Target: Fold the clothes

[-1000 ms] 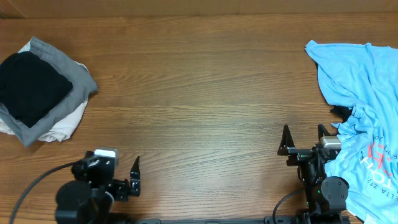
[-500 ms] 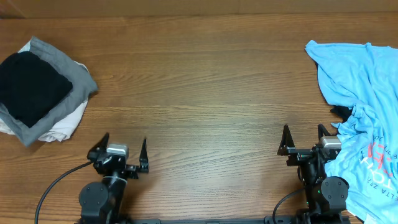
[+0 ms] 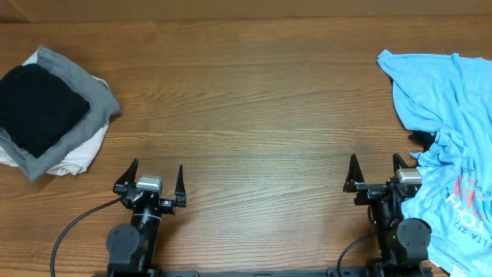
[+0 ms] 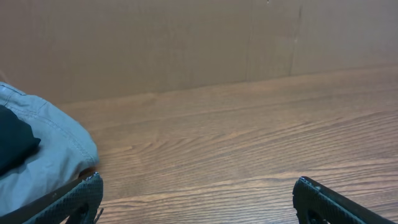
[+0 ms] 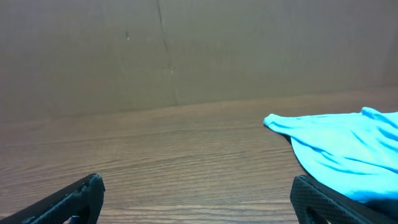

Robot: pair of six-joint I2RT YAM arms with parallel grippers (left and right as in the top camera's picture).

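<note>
Both the left tool and right tool gape wide and empty, so I'd pinch the light blue shirt by its edge and spread it flat on the worktop.

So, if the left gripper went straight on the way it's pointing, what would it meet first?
Nothing close: ahead of the left gripper lies bare table up to the brown back wall. The pile of clothes sits left of that line; its grey edge might be grazed, but depth is unclear.
</note>
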